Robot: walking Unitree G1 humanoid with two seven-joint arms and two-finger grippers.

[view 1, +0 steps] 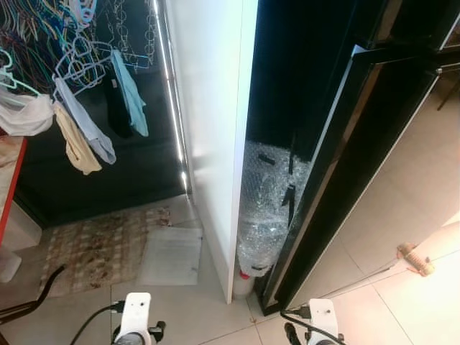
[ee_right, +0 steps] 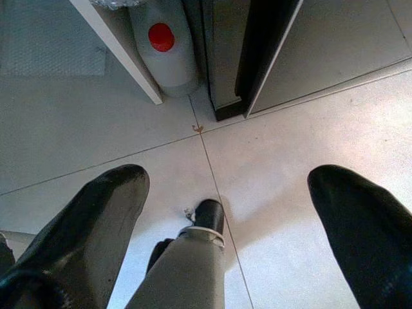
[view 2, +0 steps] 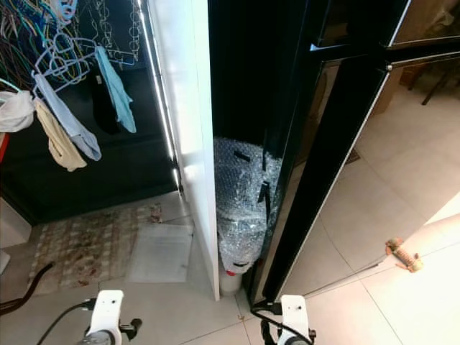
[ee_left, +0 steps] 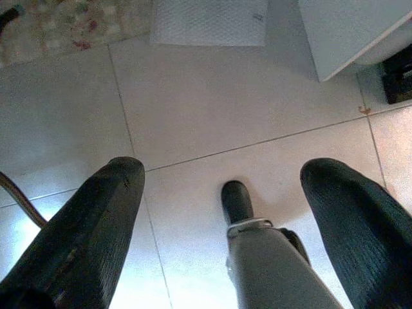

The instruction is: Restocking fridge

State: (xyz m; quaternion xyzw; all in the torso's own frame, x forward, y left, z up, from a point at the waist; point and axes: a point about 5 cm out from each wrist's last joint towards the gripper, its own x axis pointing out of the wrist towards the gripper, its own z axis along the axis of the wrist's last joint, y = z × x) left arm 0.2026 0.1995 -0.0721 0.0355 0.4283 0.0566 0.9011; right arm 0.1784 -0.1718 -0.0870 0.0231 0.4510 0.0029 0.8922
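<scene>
A tall black glossy fridge door (view 1: 374,136) stands shut on the right, beside a white side panel (view 1: 212,108). In the dark gap between them stands a roll of bubble wrap (view 1: 269,208), over a white jug with a red cap (ee_right: 164,45) on the floor. My left gripper (ee_left: 222,170) hangs open above the pale floor tiles, holding nothing. My right gripper (ee_right: 228,174) is open too, low in front of the door's bottom corner (ee_right: 225,109). Both white wrists (view 1: 134,316) show at the lower edge of the head views.
A drying rack with hangers and clothes (view 1: 86,86) hangs at the left. Below it lie a patterned mat (view 1: 100,248) and a white sheet (view 1: 172,255). A brush (view 1: 415,259) lies on the tiles at the right. A red table edge (view 1: 11,187) is far left.
</scene>
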